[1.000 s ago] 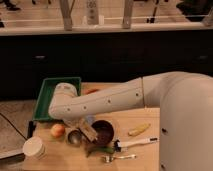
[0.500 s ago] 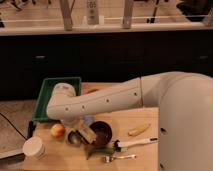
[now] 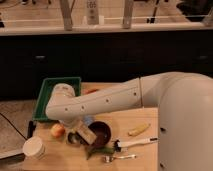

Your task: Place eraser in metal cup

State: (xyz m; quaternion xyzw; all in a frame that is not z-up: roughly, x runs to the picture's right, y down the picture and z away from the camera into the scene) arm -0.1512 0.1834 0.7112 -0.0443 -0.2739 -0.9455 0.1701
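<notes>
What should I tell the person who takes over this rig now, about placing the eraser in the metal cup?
Gripper: shut, well above the table, just beside the metal cup, near the brown bowl.
Eraser: not visible; whether it is held, I cannot tell.
Done: gripper is at the cup.
Left: confirm the eraser, then drop it into the cup.

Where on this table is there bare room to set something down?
Bare table lies along the front edge between the white cup and fork. Crowded around the gripper, by the metal cup and brown bowl.
</notes>
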